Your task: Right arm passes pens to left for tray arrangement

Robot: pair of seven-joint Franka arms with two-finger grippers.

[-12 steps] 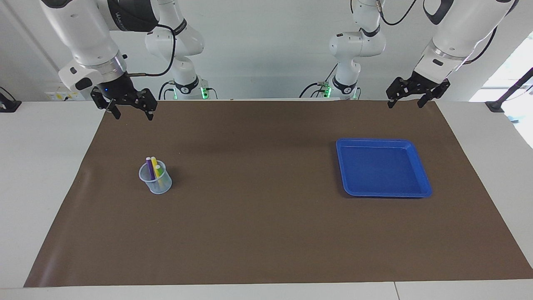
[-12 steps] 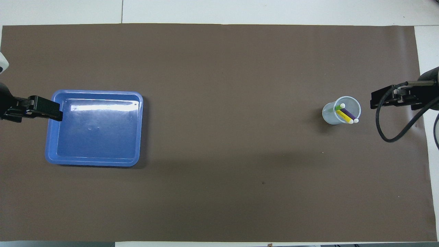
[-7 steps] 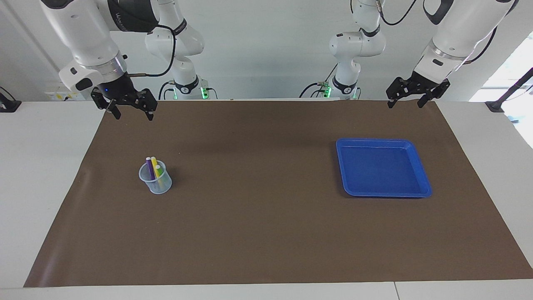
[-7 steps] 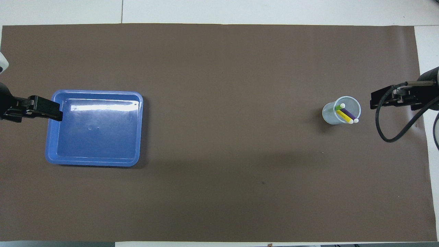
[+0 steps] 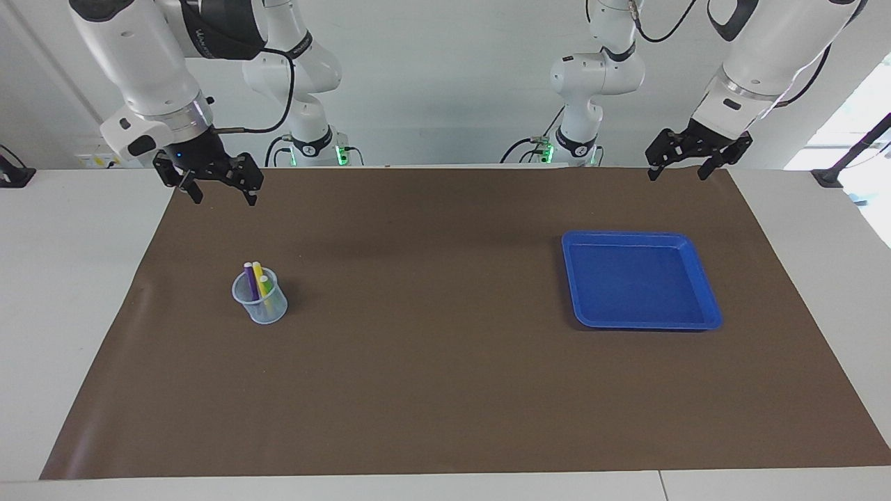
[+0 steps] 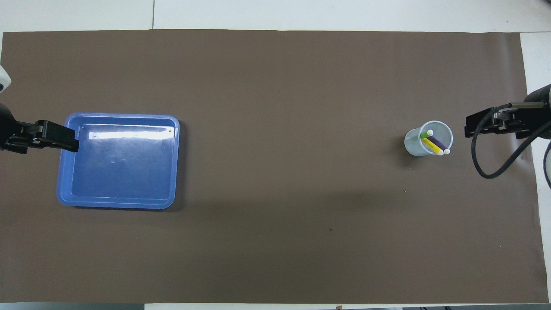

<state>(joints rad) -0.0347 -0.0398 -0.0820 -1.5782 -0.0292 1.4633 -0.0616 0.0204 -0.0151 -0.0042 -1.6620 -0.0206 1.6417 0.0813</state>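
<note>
Three pens, purple (image 5: 250, 280), yellow (image 5: 257, 271) and green (image 5: 264, 285), stand in a small translucent cup (image 5: 263, 306) on the brown mat toward the right arm's end; in the overhead view the cup (image 6: 414, 145) holds them too. The blue tray (image 5: 630, 236) lies empty toward the left arm's end and also shows in the overhead view (image 6: 122, 116). My right gripper (image 5: 224, 198), with a blue light, hangs open in the air over the mat's edge by the robots, apart from the cup. My left gripper (image 5: 679, 174) hangs open and empty over the mat's end, and that arm waits.
A brown mat (image 5: 431, 362) covers most of the white table (image 5: 62, 278). A black cable (image 6: 486, 168) loops from the right wrist beside the cup.
The right arm's wrist has shifted slightly and its gripper sits a touch lower. The left arm, the cup, the pens and the tray have not moved.
</note>
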